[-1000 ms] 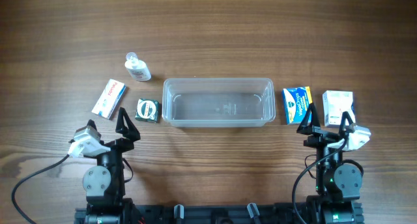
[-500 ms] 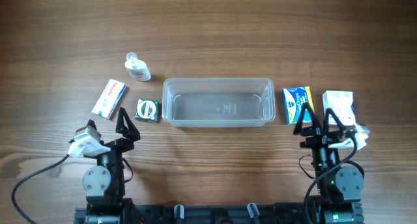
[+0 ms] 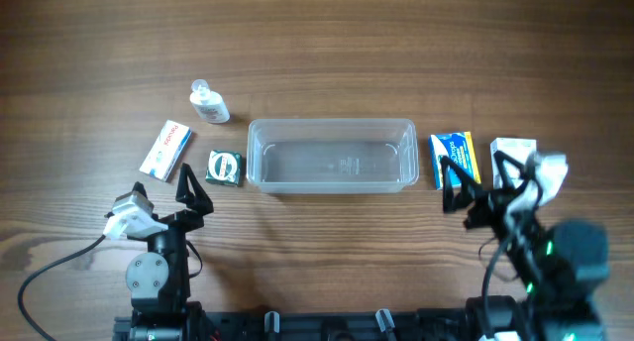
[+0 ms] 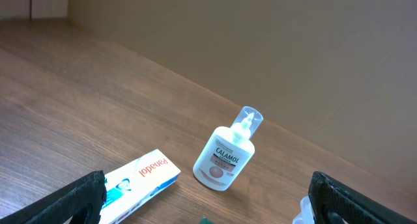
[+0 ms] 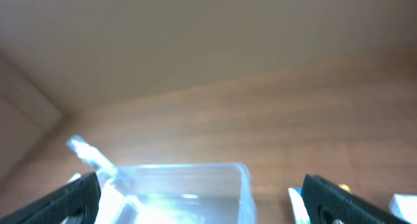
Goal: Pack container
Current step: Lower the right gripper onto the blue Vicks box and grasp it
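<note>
The clear plastic container (image 3: pixel 331 155) lies empty at the table's middle; it also shows blurred in the right wrist view (image 5: pixel 189 188). My left gripper (image 3: pixel 193 190) is open, just below the Panadol box, left of the small green box (image 3: pixel 224 168). My right gripper (image 3: pixel 482 187) is open and raised, just below the blue box (image 3: pixel 453 159) and the white box (image 3: pixel 511 155). A Panadol box (image 3: pixel 165 149) and a Calamol bottle (image 3: pixel 209 103) lie at the left; they also show in the left wrist view as the Panadol box (image 4: pixel 140 177) and the bottle (image 4: pixel 227 157).
Bare wood table lies all round the container, with wide open room at the back. Cables trail from both arm bases at the front edge.
My right arm has lifted and swung forward and a little left, toward the two boxes on the right. The left arm and all objects have stayed still.
</note>
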{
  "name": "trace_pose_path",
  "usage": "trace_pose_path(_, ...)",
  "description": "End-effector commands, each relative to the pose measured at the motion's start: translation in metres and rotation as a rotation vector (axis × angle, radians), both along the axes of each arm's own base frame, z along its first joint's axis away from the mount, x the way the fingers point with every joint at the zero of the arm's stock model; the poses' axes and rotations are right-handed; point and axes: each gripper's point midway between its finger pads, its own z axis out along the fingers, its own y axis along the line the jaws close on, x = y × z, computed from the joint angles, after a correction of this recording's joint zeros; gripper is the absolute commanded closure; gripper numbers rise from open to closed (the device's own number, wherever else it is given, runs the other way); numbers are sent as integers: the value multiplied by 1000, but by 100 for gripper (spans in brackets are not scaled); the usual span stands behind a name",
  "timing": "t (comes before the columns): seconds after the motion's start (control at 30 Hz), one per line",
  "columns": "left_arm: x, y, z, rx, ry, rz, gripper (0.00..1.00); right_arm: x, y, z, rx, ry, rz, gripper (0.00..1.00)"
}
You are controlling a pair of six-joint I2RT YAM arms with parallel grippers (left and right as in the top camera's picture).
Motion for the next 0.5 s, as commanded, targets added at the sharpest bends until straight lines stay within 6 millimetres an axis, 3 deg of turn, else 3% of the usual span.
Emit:
trace_pose_path(0.0,0,-1,-3,2,8,-4,0,31,-27,2,-175,163,-108,0)
trace_pose_path(0.1,0,-1,-3,2,8,-4,0,53,-46,-9,-249,317,-194,0)
trace_pose_path(0.2,0,-1,-3,2,8,-4,0,73,-48,-26,-315,455,-170,0)
trace_pose_path(0.33,0,-1,-3,2,8,-4,0,84,-46,-72,-366,676,-111,0)
trace_pose_path(0.47,0,-1,-3,2,8,-4,0,75,-47,-123,-405,889,-65,0)
